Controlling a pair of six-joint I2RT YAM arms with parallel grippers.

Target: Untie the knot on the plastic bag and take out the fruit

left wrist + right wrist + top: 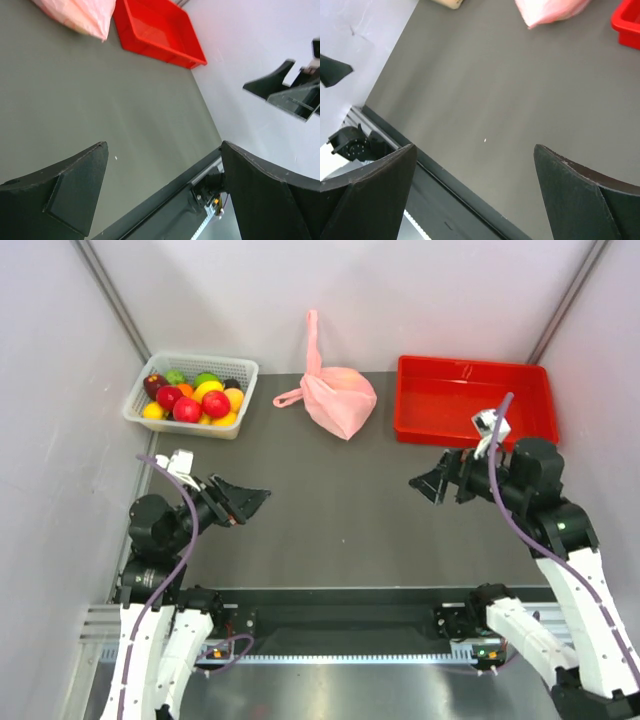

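Observation:
The pink plastic bag [342, 400] lies bulging at the back middle of the grey table, and the left wrist view catches its edge [85, 12]. Its thin handle strips rise against the back wall, and the knot [312, 376] sits where they meet the bag. The fruit is hidden inside the pink film. My left gripper [250, 502] hovers open over the near left of the table, far from the bag, with nothing between its fingers [164, 145]. My right gripper [424, 485] hovers open at the near right, also holding nothing [474, 147].
A white basket [243, 368] piled with several red, yellow and green fruits stands at the back left. A red bin [474, 425] stands at the back right. Grey walls close the table at the left, right and back. A black rail [340, 605] runs along the near edge.

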